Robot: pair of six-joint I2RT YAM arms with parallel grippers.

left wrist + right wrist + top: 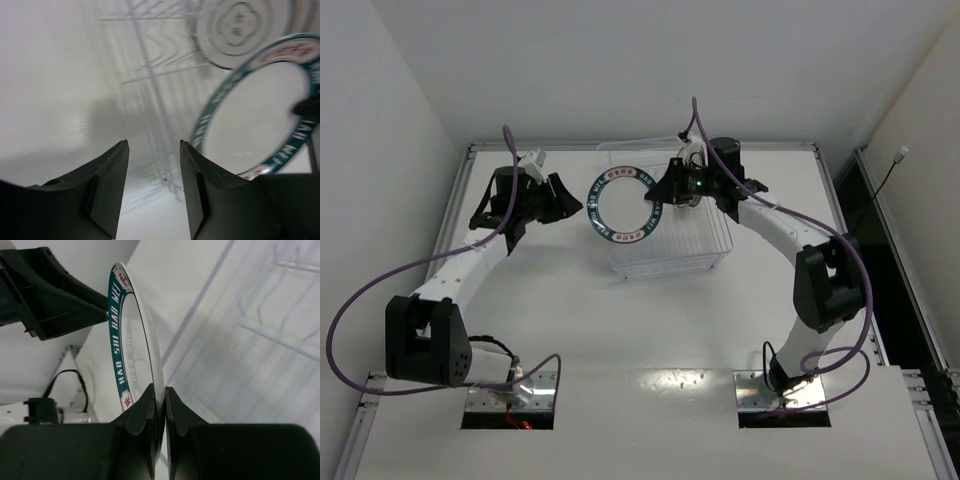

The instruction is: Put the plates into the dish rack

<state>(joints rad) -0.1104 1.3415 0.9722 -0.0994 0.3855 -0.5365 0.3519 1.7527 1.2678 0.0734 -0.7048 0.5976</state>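
Right end effector pinching plate, white table, white walls

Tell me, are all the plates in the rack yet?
Not yet. One white plate with a centre motif already seems to stand in the dish rack. The right gripper pinches the green-rimmed plate by its edge at the rack's left end; the left gripper is open beside it. That plate needs slotting in. A third plate is not in view.
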